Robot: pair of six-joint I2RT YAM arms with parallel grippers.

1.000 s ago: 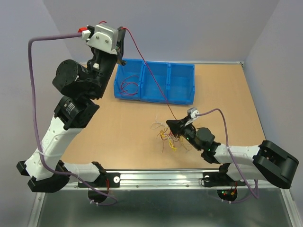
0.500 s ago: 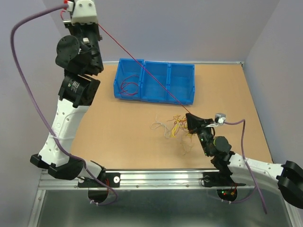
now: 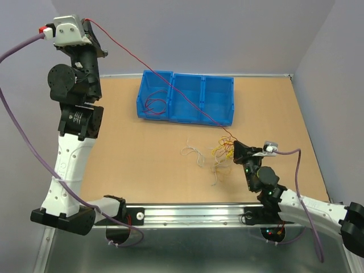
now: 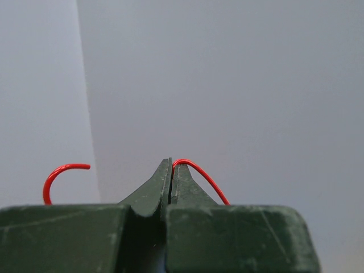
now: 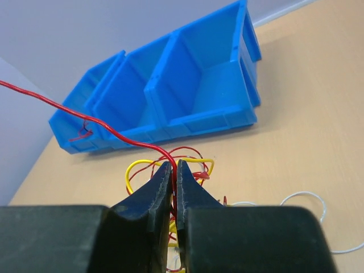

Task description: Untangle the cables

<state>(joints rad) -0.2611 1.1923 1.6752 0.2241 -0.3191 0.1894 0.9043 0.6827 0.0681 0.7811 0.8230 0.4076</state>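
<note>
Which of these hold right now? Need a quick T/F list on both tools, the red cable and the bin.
1. The left tool and the right tool are both shut on the same red cable. True.
2. That cable lies slack on the table. False: it runs taut through the air, over the blue bin.
3. The bin has three compartments. True.
4. The red wires in the bin sit in the middle compartment. False: they are in the end compartment on the left arm's side.
5. The left tool is down at table height. False: it is raised high, well above the bin.
</note>
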